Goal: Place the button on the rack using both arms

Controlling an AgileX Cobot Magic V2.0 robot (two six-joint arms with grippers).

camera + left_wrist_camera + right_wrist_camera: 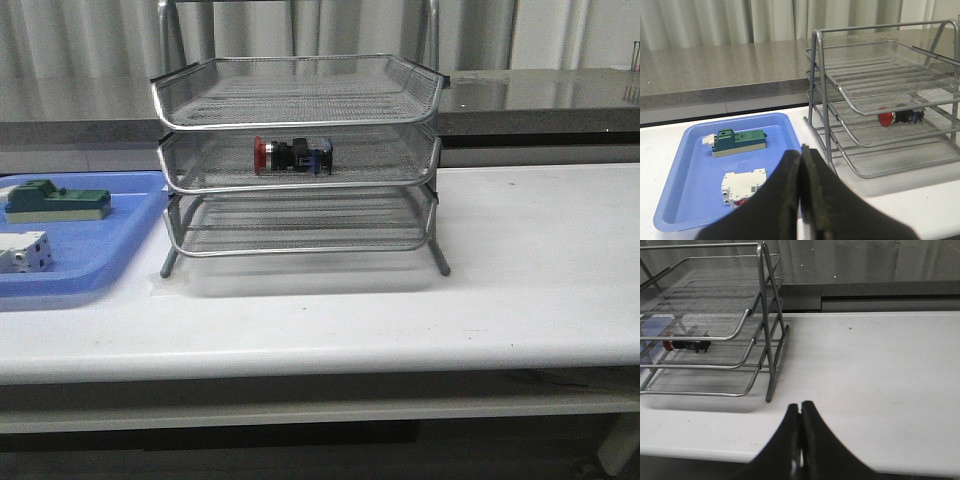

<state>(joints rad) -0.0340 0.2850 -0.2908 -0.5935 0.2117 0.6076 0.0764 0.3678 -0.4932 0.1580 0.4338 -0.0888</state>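
Both pincers, left [801, 200] and right [800, 440], seem pressed together holding nothing; button [292, 155] lies in rack's [300, 100] middle tier.

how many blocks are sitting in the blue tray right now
2. The green block lies toward the blue tray's far side; the white-grey block lies nearer its front edge. None appear hidden.

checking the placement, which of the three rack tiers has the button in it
The middle tier of the rack holds the button, lying on its side with its red cap toward the blue tray. The top and bottom tiers hold nothing.
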